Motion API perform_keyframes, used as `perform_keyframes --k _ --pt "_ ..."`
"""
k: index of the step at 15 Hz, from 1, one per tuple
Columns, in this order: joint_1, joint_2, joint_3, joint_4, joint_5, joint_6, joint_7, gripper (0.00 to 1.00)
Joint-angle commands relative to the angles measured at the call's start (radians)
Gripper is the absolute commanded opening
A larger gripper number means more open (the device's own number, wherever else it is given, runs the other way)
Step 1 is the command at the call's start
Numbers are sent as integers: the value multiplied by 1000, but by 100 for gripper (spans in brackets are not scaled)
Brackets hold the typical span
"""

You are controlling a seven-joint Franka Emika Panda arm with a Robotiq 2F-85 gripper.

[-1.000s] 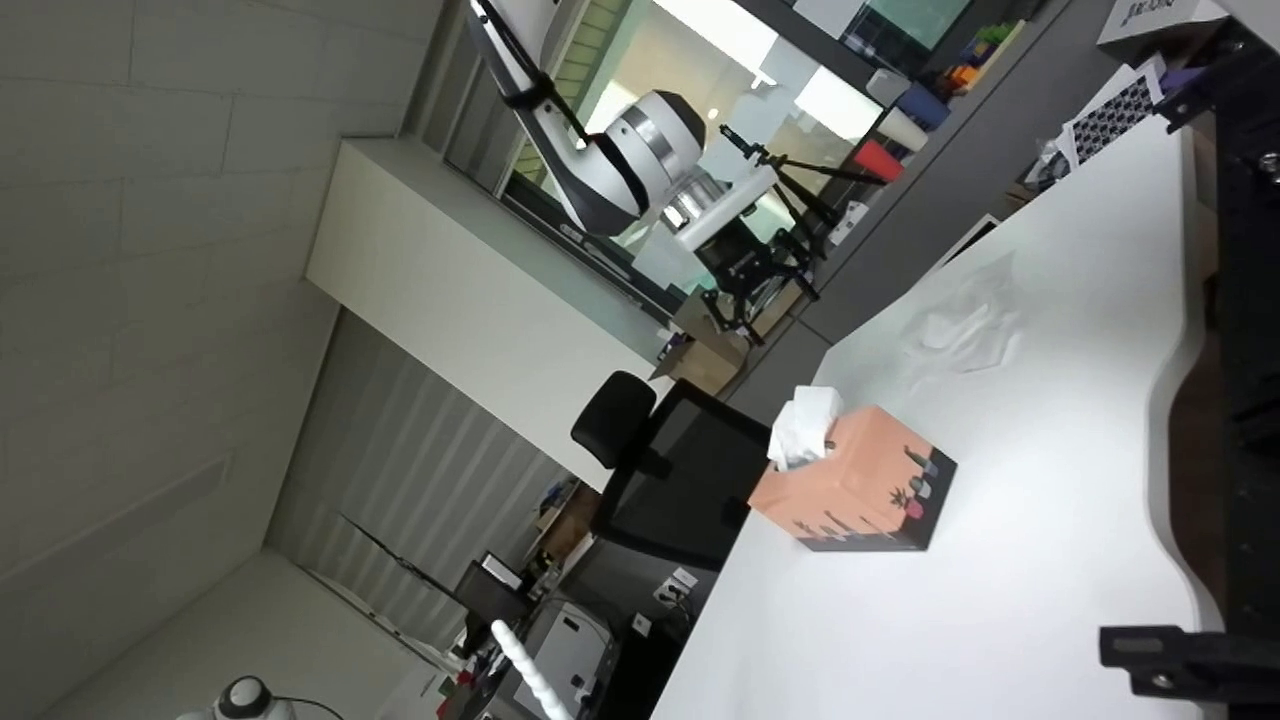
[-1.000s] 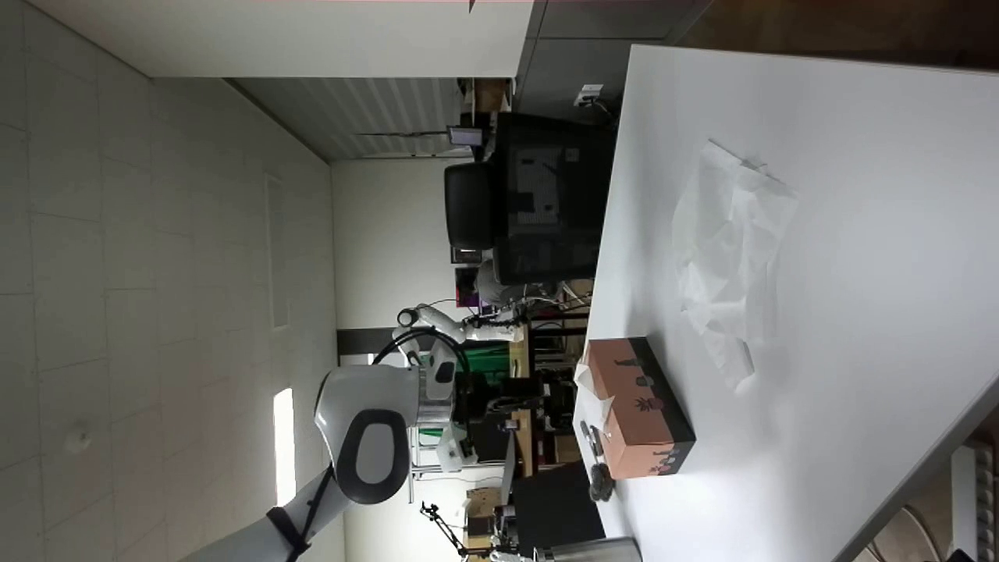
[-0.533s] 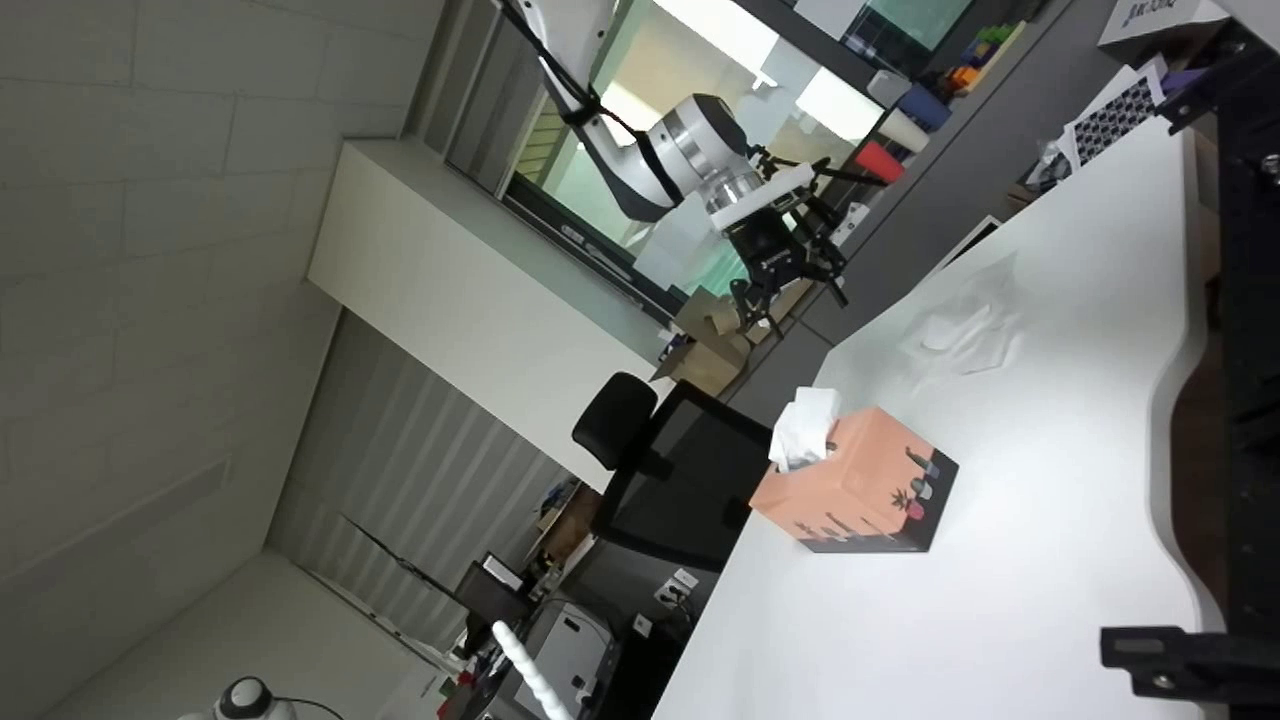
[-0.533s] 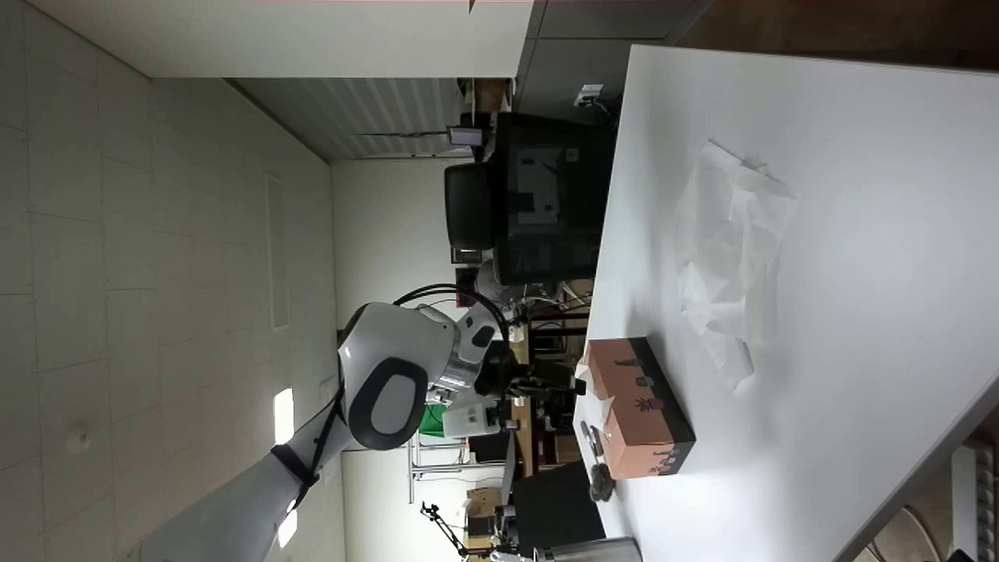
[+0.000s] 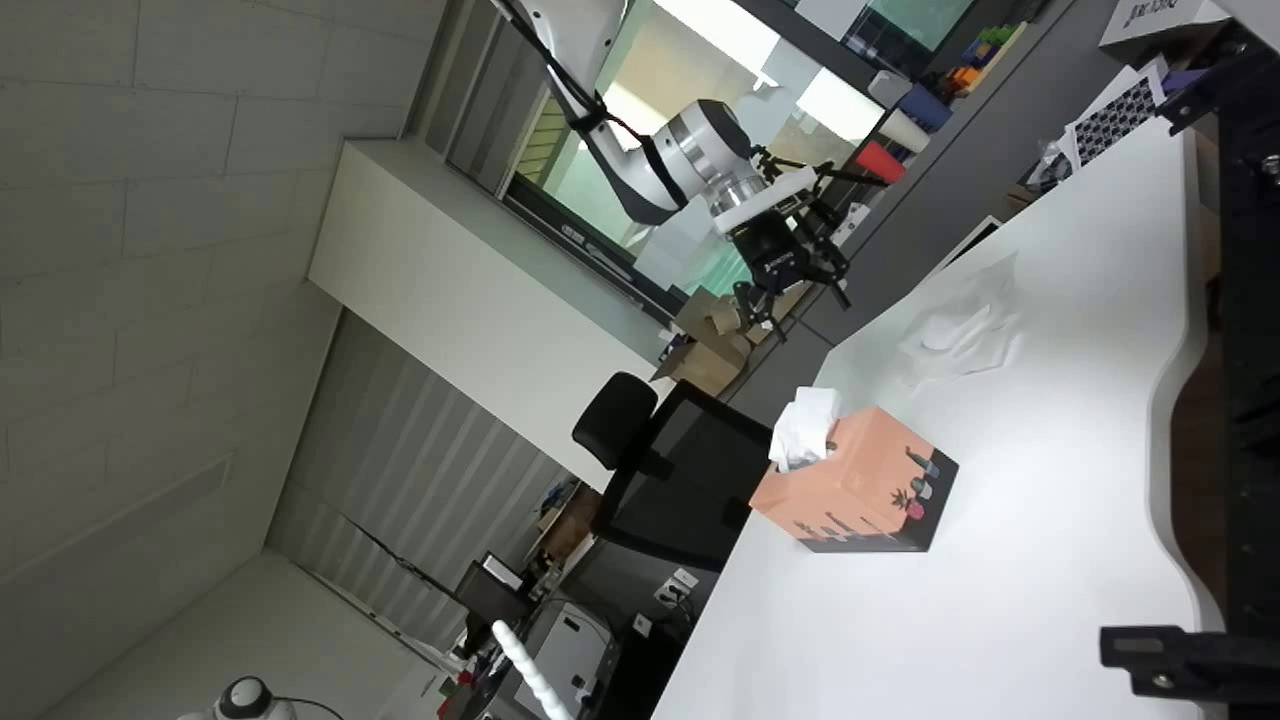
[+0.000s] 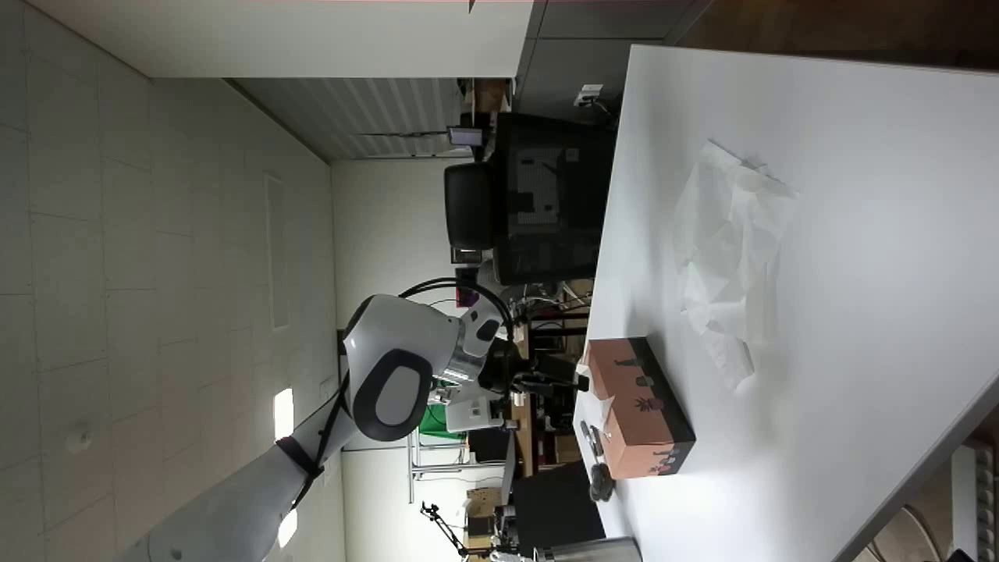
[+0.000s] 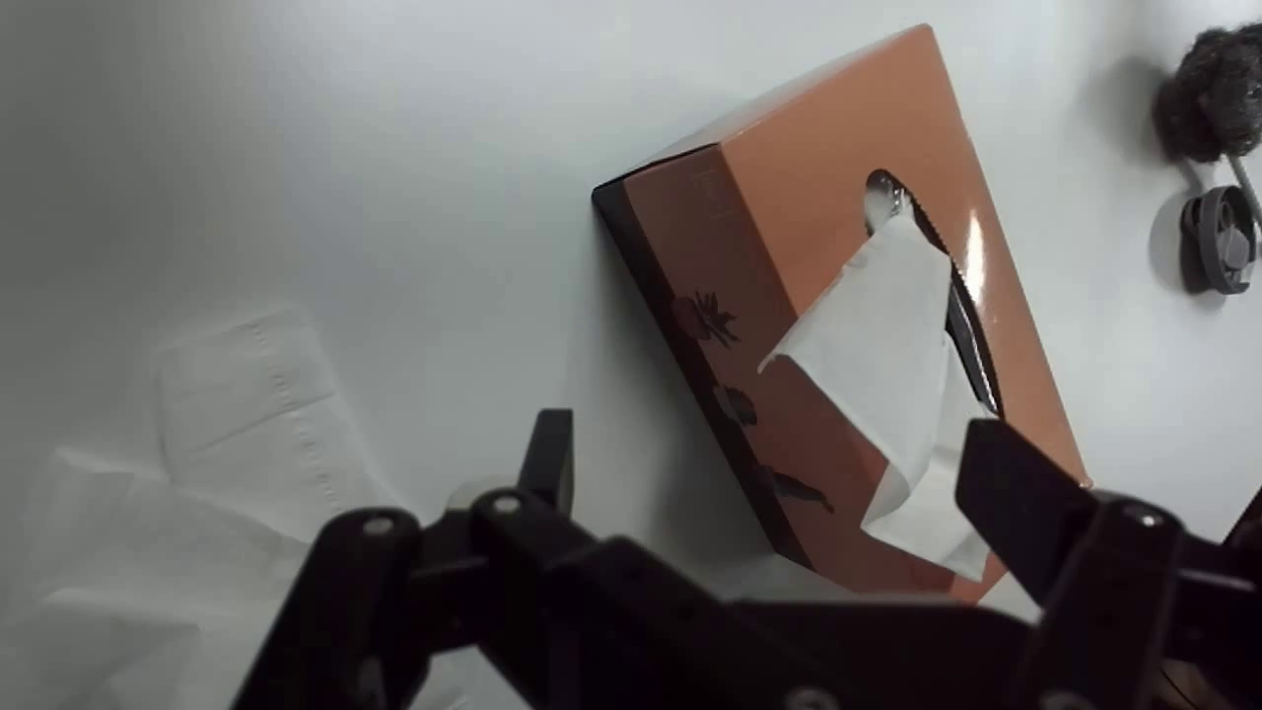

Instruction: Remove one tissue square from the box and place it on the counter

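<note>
Gripper point(image 7: 781, 471) wide, 2 fingers point(image 7: 1020, 503) well apart, held up above the white table point(image 6: 882, 273). Arm point(image 6: 402, 336) bent, seen in both exterior views. Orange tissue box point(image 7: 838, 177) stands upright on the table, slot point(image 7: 970, 340) on top, tissue point(image 7: 877, 340) poking out and flopped over the box's edge. Loose tissue point(image 6: 730, 250) lies rumpled on the table, near the box but apart from it; cannot tell if 1 sheet or more. On the box's opposite side: dark fuzzy clump point(image 7: 1215, 94) and grey round piece point(image 7: 1227, 237). Black chair point(image 5: 690, 480) past the table edge.
</note>
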Motion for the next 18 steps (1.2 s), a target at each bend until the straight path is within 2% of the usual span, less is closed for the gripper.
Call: perform_keyframes --k 1,5,6,10,13,18 --pt "-26 60 24 67 -7 -98 -81 100" --pt "-52 184 48 207 -7 -317 -154 100" --pt "-48 213 48 236 -14 -325 -151 100" --pt "-41 309 63 326 -16 -246 -165 100" --pt "-57 358 98 363 50 -167 -174 100" --pt "-55 402 132 395 100 -133 -169 100"
